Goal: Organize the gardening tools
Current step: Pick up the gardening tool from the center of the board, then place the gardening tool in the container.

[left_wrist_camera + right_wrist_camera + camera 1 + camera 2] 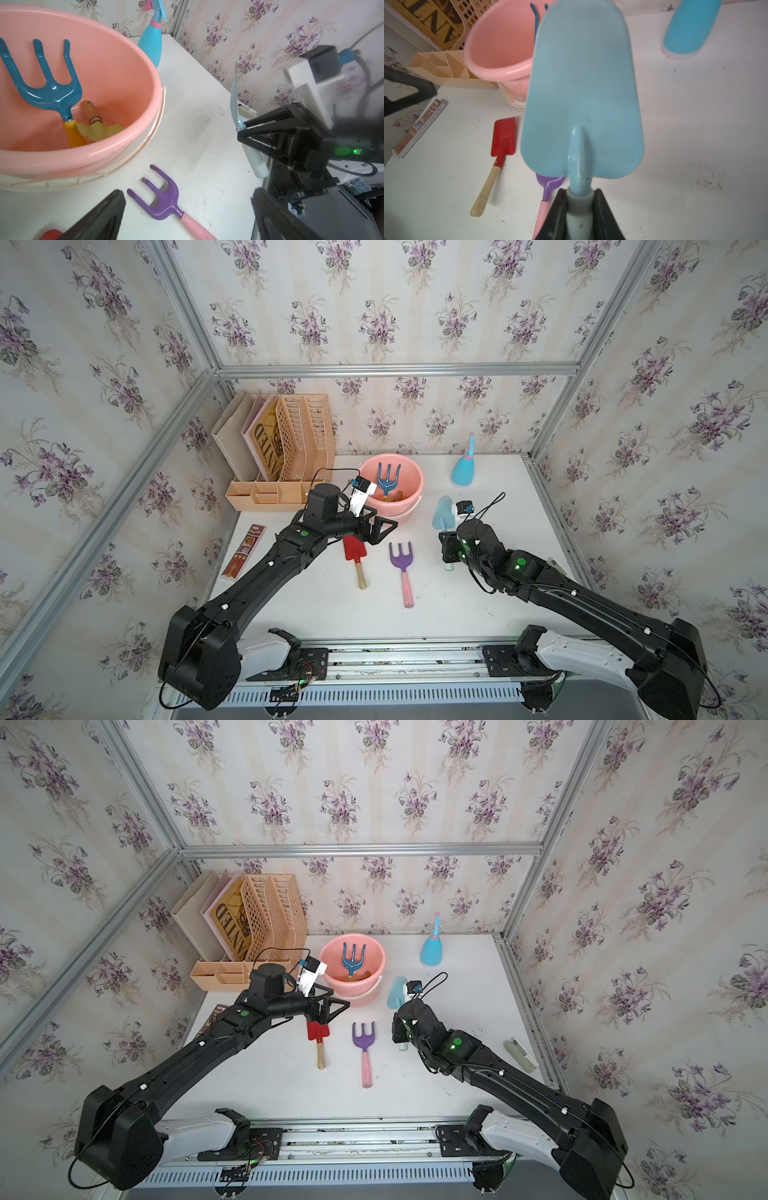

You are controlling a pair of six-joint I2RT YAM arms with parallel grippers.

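Observation:
My right gripper is shut on the pale handle of the light-blue trowel, which it holds off the table to the right of the pink bucket, blade pointing away. Inside the bucket lie the blue fork and the lime spade. My left gripper hangs open at the bucket's near left side, above the red spade. The purple fork lies flat mid-table between the arms. At the back right stands the blue spray bottle.
A tan file organizer with low trays stands at the back left. The flat red-brown printed box lies along the left table edge. A pale green object rests by the right rail.

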